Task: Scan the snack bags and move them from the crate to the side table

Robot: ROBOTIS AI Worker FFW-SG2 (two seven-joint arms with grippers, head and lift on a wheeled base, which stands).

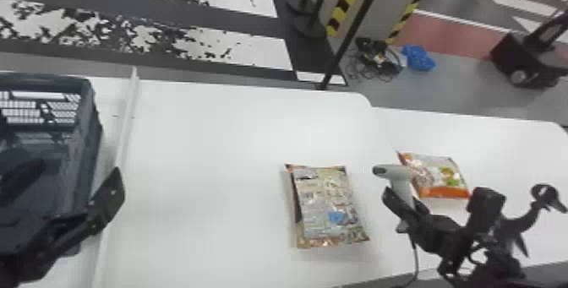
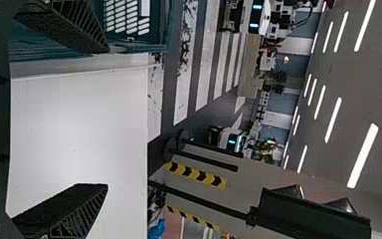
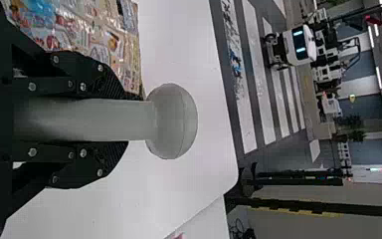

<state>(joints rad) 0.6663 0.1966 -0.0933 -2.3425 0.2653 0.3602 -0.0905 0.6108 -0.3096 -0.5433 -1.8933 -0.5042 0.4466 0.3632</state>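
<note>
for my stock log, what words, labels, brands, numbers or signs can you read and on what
No text can be read.
Snack bag with the blue patch: dense print, too small to read.
Snack bag with the orange band: print too small to read.
Scanner: no lettering made out.
Crate: no lettering made out.

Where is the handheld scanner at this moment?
In the head view, the scanner is on the robot's right, gripped by the right gripper, with one snack bag to its left and the orange-edged bag to its right.
</note>
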